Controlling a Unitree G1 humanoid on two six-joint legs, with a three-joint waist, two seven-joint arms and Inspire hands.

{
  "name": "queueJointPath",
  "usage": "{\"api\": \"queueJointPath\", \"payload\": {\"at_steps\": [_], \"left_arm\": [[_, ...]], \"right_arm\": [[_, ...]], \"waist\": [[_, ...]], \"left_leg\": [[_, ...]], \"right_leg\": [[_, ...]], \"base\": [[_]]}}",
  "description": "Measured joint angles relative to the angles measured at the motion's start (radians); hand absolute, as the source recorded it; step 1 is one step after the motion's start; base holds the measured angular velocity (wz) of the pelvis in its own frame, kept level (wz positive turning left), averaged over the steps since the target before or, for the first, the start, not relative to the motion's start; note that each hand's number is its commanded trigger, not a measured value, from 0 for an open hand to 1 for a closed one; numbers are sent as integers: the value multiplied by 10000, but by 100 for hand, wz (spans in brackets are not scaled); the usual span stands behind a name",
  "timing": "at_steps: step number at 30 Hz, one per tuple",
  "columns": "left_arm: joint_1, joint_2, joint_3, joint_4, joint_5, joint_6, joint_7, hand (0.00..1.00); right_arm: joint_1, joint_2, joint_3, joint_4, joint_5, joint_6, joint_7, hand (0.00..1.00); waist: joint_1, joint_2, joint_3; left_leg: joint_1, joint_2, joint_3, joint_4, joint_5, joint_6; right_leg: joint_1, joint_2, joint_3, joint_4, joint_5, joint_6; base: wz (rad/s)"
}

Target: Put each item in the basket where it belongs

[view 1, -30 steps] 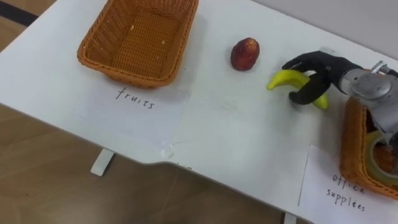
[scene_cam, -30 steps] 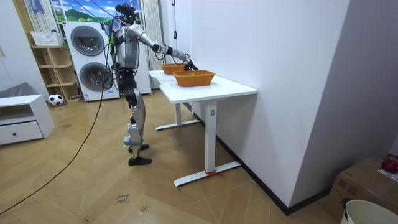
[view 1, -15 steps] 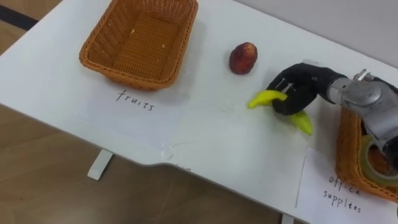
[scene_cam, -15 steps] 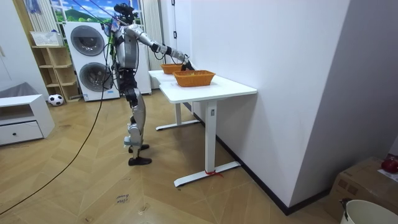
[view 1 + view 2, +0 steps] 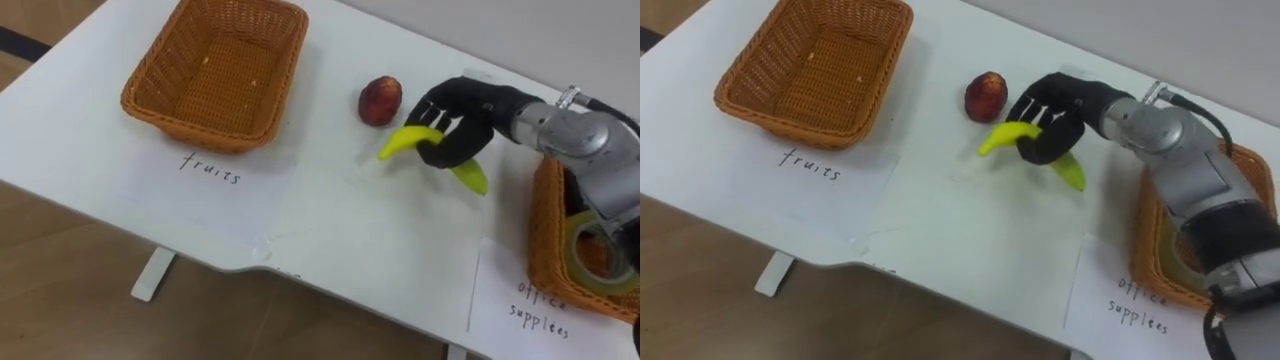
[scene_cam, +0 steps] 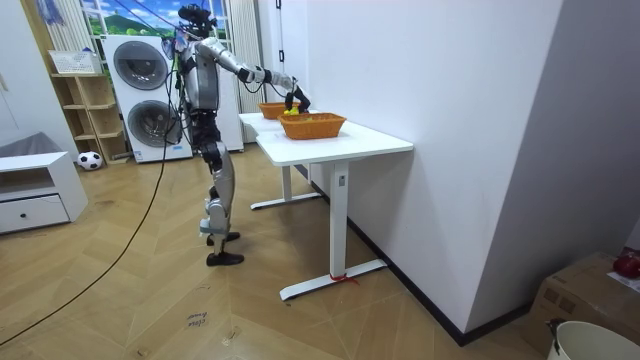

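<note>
banana [image 5: 400, 143] in your right hand [image 5: 455, 118]

you are gripping the banana, fingers curled round its middle, just beside the red fruit [image 5: 380, 100] near the far edge of the table [image 5: 330, 230]. the fruit basket [image 5: 172, 114] is sitting well apart at the far left corner.

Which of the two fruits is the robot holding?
The yellow banana, gripped by the right hand; the red fruit lies free beside it.
</note>
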State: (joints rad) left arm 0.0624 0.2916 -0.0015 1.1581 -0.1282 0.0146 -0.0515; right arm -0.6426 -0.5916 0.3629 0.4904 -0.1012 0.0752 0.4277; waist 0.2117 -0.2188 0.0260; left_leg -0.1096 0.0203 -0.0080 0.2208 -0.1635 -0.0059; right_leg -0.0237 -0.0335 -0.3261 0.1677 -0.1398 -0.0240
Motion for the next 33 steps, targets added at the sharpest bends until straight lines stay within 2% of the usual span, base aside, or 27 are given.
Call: {"api": "queueJointPath", "payload": {"at_steps": [4,11,17,21,27,28,33], "left_arm": [[230,-66,29,6,10,52,57,0],[453,-93,88,6,69,98,286,0],[720,-107,193,-218,124,303,331,0],[867,-130,287,-407,126,312,330,0],[1078,-438,594,-741,89,485,518,0],[1086,-469,593,-754,97,499,616,0],[1221,-495,582,-803,136,508,915,0]], "right_arm": [[6,0,-257,-969,269,49,-5,100],[7,-3,-364,-1432,512,94,-22,100],[1,-2,-366,-1984,515,150,-18,100],[-29,-2,-382,-2000,516,158,-22,100],[-29,103,-820,-2223,581,356,-286,100],[-22,157,-811,-2225,610,364,-349,100],[-14,589,-811,-2273,606,487,-499,100]], "waist": [[-156,92,-144],[-166,216,-233],[-208,295,-208],[-175,329,-191],[-97,434,-178],[-74,483,-140],[17,569,-111]], "left_leg": [[243,5,23,-109,5,3],[757,0,41,-257,27,5],[765,1,64,-249,26,6],[697,-3,61,-232,29,8],[724,-15,59,-226,38,19],[847,-9,59,-242,38,19],[951,-9,7,-298,36,17]], "right_leg": [[175,7,10,-7,-1,2],[600,3,23,-13,-3,5],[610,8,194,-6,-4,6],[607,5,193,-7,-5,9],[646,-6,181,-6,-7,11],[730,0,174,-13,-7,12],[857,-2,74,-5,-33,53]], "base": [[-3],[0],[-3],[0],[0],[0],[1]]}}
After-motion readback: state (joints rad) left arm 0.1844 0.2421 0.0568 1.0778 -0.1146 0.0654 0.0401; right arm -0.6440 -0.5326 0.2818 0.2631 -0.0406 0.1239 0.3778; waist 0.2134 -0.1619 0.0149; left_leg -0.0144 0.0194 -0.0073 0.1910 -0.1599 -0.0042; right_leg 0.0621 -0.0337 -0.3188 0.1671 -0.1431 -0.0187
